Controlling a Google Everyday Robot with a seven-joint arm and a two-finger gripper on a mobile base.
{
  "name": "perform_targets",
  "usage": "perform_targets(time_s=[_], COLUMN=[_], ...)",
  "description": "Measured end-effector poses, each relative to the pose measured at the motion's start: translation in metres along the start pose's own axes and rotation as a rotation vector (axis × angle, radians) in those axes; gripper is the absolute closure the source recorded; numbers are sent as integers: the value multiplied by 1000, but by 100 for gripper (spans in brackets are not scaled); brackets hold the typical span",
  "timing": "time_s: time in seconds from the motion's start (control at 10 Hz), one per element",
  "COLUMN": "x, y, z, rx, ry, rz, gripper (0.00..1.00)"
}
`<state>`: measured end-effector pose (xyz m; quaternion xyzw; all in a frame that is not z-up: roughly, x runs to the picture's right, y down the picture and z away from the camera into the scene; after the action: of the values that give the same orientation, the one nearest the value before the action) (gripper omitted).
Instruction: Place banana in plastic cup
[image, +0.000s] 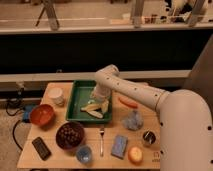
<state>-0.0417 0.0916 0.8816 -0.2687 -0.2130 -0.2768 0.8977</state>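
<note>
pale banana (95, 111) in tray (76, 102) by end effector (101, 98); plastic cup (84, 154) upright

white gripper (101, 99) over green tray (75, 103); pale yellow banana (94, 111)

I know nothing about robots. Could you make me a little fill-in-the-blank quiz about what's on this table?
1. The banana lies in the ____ tray.
2. The gripper, jaws open, hovers low over the ____ inside that tray.
3. The blue plastic cup stands well away from the tray, beside the dark ____.
Missing words: green; banana; bowl.
</note>
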Motion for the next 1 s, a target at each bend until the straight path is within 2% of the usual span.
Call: perform_targets(time_s=[0.4,1.0], x=[4,8], y=[2,3], z=[21,38], rx=[-13,-19], ry=[-36,-77], rz=[-4,-14], gripper=[20,20])
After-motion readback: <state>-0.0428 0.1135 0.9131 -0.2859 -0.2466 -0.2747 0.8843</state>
